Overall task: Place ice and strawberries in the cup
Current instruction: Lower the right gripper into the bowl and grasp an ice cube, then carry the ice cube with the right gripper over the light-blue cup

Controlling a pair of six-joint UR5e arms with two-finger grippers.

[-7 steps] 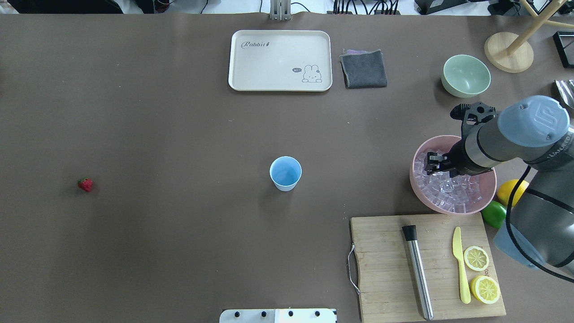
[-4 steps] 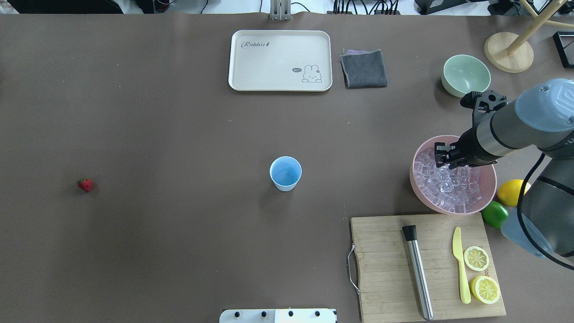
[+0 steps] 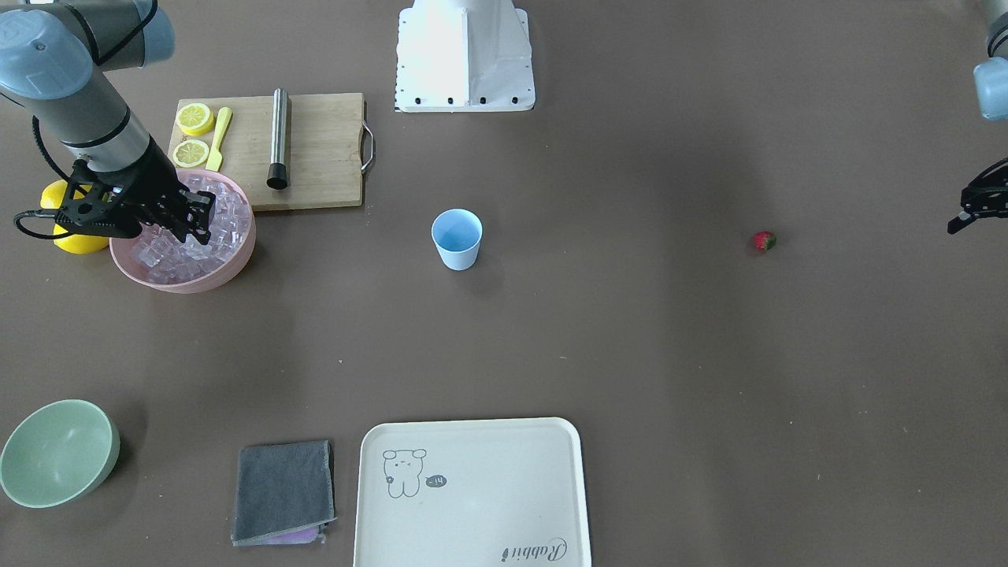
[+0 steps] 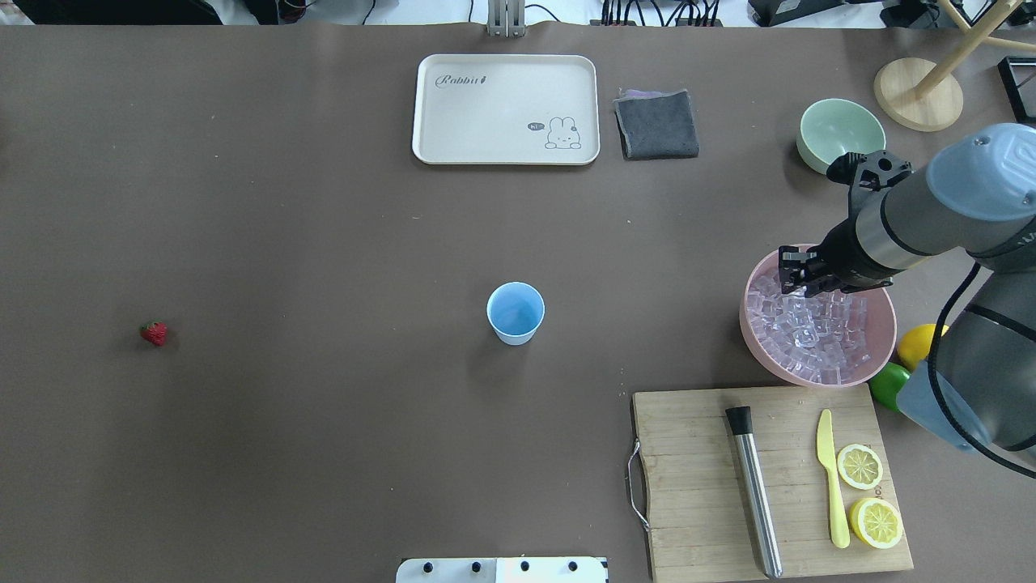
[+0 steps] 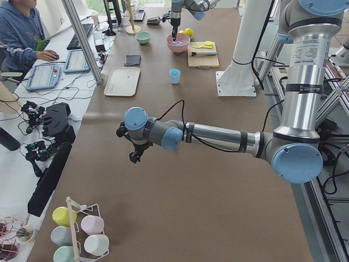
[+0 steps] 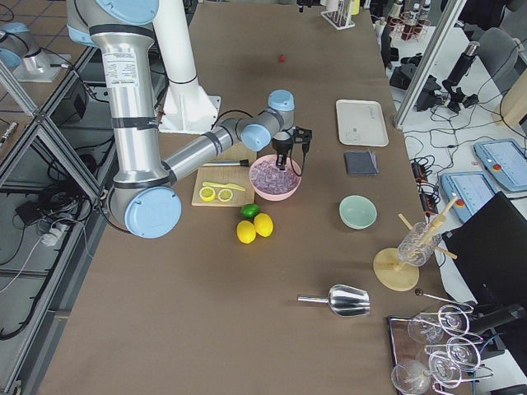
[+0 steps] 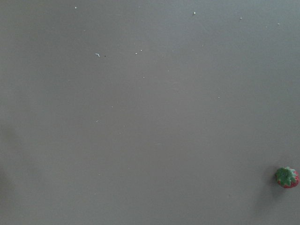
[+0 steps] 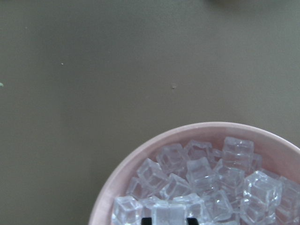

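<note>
The light-blue cup (image 4: 515,312) stands upright mid-table, also in the front view (image 3: 457,238). The strawberry (image 4: 153,333) lies alone far to the left, and shows in the left wrist view (image 7: 286,177). Ice cubes (image 4: 813,336) fill the pink bowl (image 4: 749,324). My right gripper (image 4: 797,275) hangs over the bowl's far-left part. In the right wrist view its fingertips (image 8: 146,220) flank one ice cube (image 8: 166,216) at the bottom edge. My left gripper (image 3: 965,219) is at the table's left end, beyond the strawberry. I cannot tell whether it is open or shut.
A cutting board (image 4: 696,478) with a steel muddler (image 4: 754,494), a yellow knife and lemon slices lies in front of the bowl. A lemon (image 4: 919,344) and a lime (image 4: 890,387) sit to its right. A green bowl (image 4: 840,136), grey cloth (image 4: 656,124) and tray (image 4: 506,109) stand at the back.
My right gripper has moved from the middle of the ice toward the bowl's far-left rim and appears to have risen a little. Cup and strawberry have not moved.
</note>
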